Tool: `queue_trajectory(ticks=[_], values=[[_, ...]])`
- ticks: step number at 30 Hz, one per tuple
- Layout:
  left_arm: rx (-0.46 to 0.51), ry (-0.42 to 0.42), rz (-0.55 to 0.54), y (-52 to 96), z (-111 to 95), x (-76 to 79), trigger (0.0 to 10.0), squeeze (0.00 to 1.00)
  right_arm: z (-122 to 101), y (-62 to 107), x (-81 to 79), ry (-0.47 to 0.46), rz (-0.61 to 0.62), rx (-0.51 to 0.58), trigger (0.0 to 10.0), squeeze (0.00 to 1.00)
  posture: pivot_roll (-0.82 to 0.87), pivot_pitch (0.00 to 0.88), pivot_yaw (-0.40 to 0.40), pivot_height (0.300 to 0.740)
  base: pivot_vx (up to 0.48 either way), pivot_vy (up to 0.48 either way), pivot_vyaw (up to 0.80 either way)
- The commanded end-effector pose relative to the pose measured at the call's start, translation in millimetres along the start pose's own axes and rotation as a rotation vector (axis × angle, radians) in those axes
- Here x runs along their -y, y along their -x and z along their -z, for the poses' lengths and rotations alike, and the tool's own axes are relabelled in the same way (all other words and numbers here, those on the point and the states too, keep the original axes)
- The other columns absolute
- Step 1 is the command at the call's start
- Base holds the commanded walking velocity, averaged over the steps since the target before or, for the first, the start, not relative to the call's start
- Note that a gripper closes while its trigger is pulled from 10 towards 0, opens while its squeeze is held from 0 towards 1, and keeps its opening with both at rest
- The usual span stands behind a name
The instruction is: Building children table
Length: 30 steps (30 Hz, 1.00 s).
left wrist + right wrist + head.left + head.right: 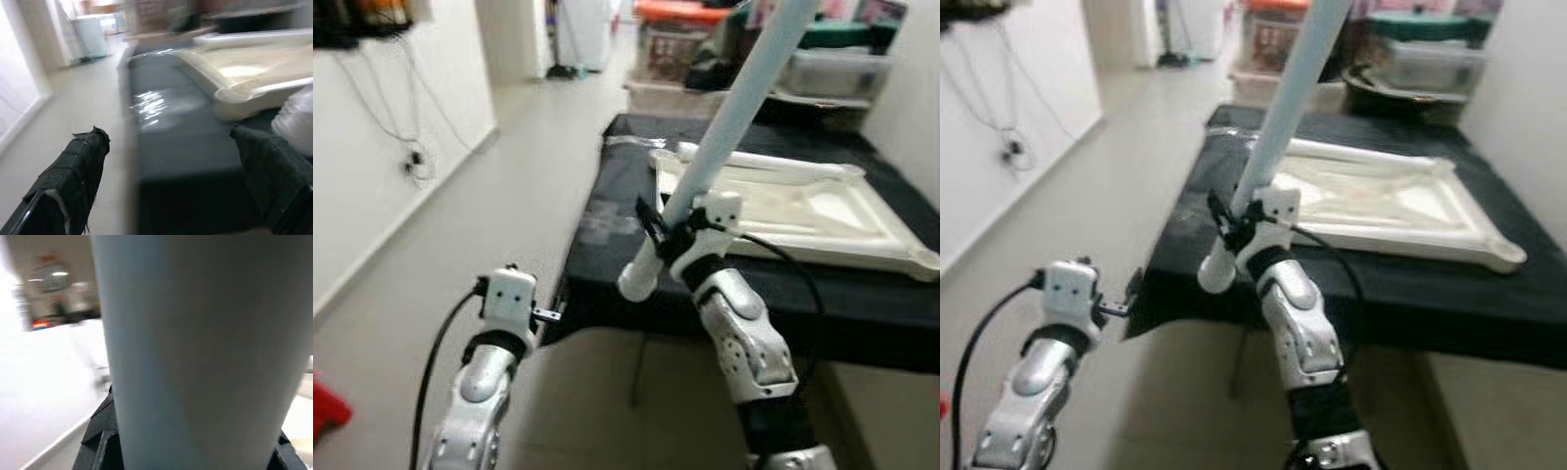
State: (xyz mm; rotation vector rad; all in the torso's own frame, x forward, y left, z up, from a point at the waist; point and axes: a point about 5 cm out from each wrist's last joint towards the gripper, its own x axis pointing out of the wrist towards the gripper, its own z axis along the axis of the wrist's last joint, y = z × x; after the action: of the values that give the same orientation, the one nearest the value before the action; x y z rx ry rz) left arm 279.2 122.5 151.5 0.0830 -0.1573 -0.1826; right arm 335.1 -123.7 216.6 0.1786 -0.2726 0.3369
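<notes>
Right gripper (668,227) jaws clamped on a pale table leg (734,108); next we seat it into the upturned tabletop (803,211)'s near desk-edge corner. Left gripper (171,161) jaws apart, idle.

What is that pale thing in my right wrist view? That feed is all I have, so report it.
Observer: A long pale table leg, clamped near its lower end by the right tool and tilted up and away.
Operator: Tell me where the tabletop is.
Observer: The white tabletop lies on a black-covered surface, just beyond the leg.
Operator: Report the left tool.
Observer: The left tool is open and holds nothing, low by that surface's near corner.
</notes>
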Motion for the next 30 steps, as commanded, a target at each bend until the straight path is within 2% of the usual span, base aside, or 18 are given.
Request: queue_trajectory(ticks=[1,10,17,25,30], values=[[-0.008,-0.021,-0.028,1.8,0,-9.3,10.0,0.0,-10,-5.5,-8.3,-0.024,-0.03,0.046,10.0,0.0,0.1,0.0,-0.047,0.74,0.435,0.0,0.0],[0.006,-0.017,-0.052,-2.3,-6,-13.0,10.0,0.0,-19,-8.7,-9.4,-0.053,-0.042,0.084,10.0,0.0,0.1,0.0,-0.043,0.74,0.434,0.0,0.0],[0.008,0.013,-0.078,-3.8,-8,-14.9,10.0,0.0,-20,-9.3,-8.5,-0.059,-0.042,0.085,10.0,0.0,0.1,0.0,-0.046,0.74,0.0,0.0,0.0],[-0.002,0.011,-0.1,-4.5,-7,-17.3,10.0,0.0,-20,-9.0,-10.4,-0.046,-0.053,0.089,10.0,0.0,0.1,0.0,-0.048,0.74,0.0,0.0,0.0],[-0.009,0.014,-0.105,-4.5,-6,-17.0,10.0,0.0,-20,-8.2,-13.1,-0.024,-0.064,0.088,10.0,0.0,0.1,0.0,-0.05,0.74,0.0,0.0,0.8]])
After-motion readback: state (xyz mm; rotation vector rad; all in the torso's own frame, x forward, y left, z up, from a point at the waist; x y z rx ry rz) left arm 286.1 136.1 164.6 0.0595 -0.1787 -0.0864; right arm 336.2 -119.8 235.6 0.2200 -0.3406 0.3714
